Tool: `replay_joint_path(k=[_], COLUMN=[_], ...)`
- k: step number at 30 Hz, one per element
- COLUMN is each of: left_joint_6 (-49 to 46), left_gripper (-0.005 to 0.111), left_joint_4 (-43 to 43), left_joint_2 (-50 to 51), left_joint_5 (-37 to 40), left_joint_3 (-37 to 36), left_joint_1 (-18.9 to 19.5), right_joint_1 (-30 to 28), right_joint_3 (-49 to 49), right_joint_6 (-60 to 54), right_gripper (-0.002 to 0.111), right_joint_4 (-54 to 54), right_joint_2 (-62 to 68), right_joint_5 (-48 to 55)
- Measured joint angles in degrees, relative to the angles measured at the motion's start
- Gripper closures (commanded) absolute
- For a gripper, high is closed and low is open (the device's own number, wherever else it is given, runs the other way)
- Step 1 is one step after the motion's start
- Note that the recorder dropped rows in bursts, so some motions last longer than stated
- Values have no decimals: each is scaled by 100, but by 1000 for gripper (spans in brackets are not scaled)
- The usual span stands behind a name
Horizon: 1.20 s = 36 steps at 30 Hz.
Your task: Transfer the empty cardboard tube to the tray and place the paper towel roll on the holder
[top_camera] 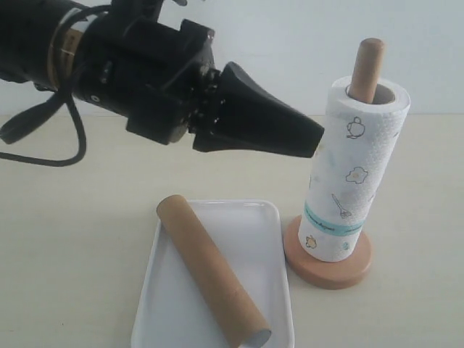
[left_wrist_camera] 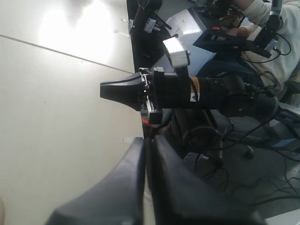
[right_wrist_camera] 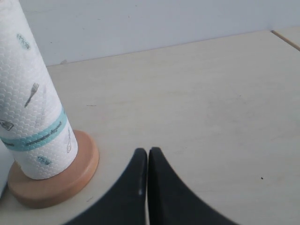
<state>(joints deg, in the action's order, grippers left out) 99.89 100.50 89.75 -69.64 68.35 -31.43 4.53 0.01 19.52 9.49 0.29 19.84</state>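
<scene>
The brown cardboard tube [top_camera: 214, 272] lies diagonally in the white tray [top_camera: 272, 217] at the front. The paper towel roll [top_camera: 355, 174] stands upright on the wooden holder, the post [top_camera: 367, 69] poking out of its top and the disc base [top_camera: 330, 274] under it. My left gripper [top_camera: 317, 141] reaches in from the left, shut and empty, its tip just short of the roll's upper part. Seen from the right wrist, the roll [right_wrist_camera: 28, 103] and base [right_wrist_camera: 70, 178] sit beside my right gripper [right_wrist_camera: 148, 151], also shut and empty over bare table. It also shows from the left wrist [left_wrist_camera: 103, 89].
A black cable [top_camera: 43, 156] loops over the table at the far left. A pale wall [top_camera: 290, 51] closes off the back. Beyond the table's edge, the left wrist view shows equipment, cables [left_wrist_camera: 243, 154] and a person [left_wrist_camera: 262, 14].
</scene>
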Motion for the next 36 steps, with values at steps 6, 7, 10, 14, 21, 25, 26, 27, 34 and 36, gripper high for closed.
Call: replay_joint_path(k=[6,7,10,14,21,25,26,27,34,36], left_joint_6=[0,0,0,0,536,1307,1527,1667,1976,1981], left_gripper=[103,103,103,103,103,103,103,103,103,103], left_joint_4=[0,0,0,0,0,0,0,0,-871,-1330], left_joint_2=[-957,-1128,-1802,-2895,-4682,-5461,-5613,-5725,-6272,-6303], left_joint_5=[0,0,0,0,651,1635,1923,2145,3493,3945], left_joint_3=[0,0,0,0,0,0,0,0,-79,-195], left_joint_1=[0,0,4,4,4,4,4,4,4,4], right_joint_1=[0,0,0,0,0,0,0,0,0,0], right_joint_3=[0,0,0,0,0,0,0,0,0,0], right_joint_6=[0,0,0,0,0,0,0,0,0,0], right_gripper=[108,108,108,108,108,108,108,108,108,108], right_joint_4=[0,0,0,0,0,0,0,0,0,0], right_joint_2=[0,0,0,0,0,0,0,0,0,0], right_joint_5=[0,0,0,0,0,0,0,0,0,0])
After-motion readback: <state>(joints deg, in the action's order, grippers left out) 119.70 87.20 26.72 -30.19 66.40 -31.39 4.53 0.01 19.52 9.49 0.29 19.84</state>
